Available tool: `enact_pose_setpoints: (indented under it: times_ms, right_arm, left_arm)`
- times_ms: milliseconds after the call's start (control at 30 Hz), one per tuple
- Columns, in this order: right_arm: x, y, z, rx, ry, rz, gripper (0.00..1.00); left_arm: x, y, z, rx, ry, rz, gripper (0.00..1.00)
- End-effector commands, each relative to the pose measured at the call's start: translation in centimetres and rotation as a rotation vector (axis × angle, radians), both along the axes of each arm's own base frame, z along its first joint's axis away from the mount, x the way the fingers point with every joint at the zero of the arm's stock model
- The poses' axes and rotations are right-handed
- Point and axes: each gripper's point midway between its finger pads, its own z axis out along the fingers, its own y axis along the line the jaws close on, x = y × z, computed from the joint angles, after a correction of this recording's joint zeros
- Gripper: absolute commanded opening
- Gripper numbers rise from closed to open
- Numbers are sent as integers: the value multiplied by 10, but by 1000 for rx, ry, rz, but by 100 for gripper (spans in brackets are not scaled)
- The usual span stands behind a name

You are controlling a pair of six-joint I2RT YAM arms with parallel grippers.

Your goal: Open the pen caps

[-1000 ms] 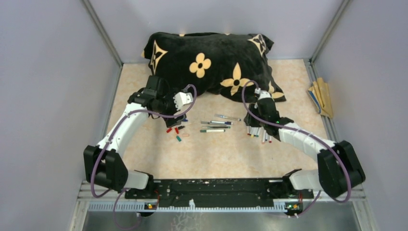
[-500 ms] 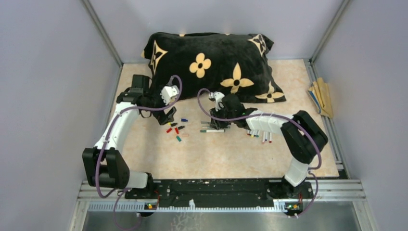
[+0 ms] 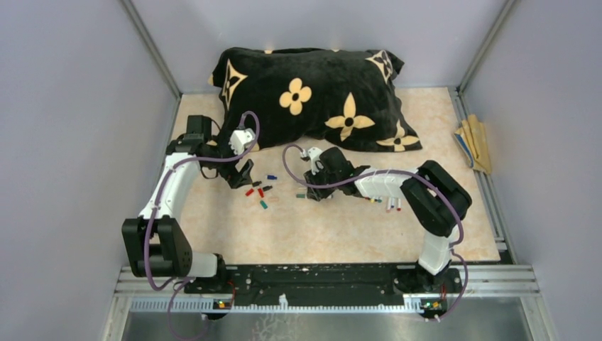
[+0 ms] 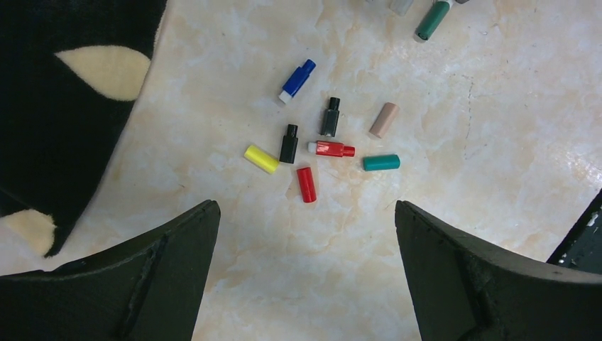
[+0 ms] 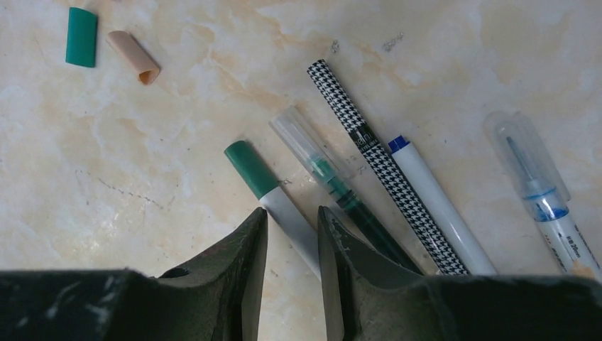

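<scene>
I see the left fingers (image 4: 163,277) spread wide and empty, hanging over a scatter of short coloured plastic pen caps (image 4: 306,185); these lie loose on the beige marbled desk (image 4: 497,106), near the black cushion with cream flowers (image 4: 64,121); the right fingers (image 5: 234,277) are part open just above the white barrel of a slim marker pen with a green cap (image 5: 252,169), which lies on the desk with its cap on; just beside it lie a clear-capped green pen (image 5: 312,153), a black-and-white houndstooth pen (image 5: 369,145) and a white pen with a blue tip (image 5: 433,192).
</scene>
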Motion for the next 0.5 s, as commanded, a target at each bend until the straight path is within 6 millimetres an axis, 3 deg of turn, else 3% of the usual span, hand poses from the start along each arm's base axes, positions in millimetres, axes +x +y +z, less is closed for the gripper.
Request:
enact_pose_setpoints:
  times_ms: [0, 467]
  right_arm:
    - [-4, -4, -3, -12, -40, 1, 32]
    - [-29, -31, 5, -39, -127, -80, 33]
  left_arm:
    - [-7, -6, 8, -41, 1, -12, 99]
    - [-13, -12, 15, -70, 3, -45, 99]
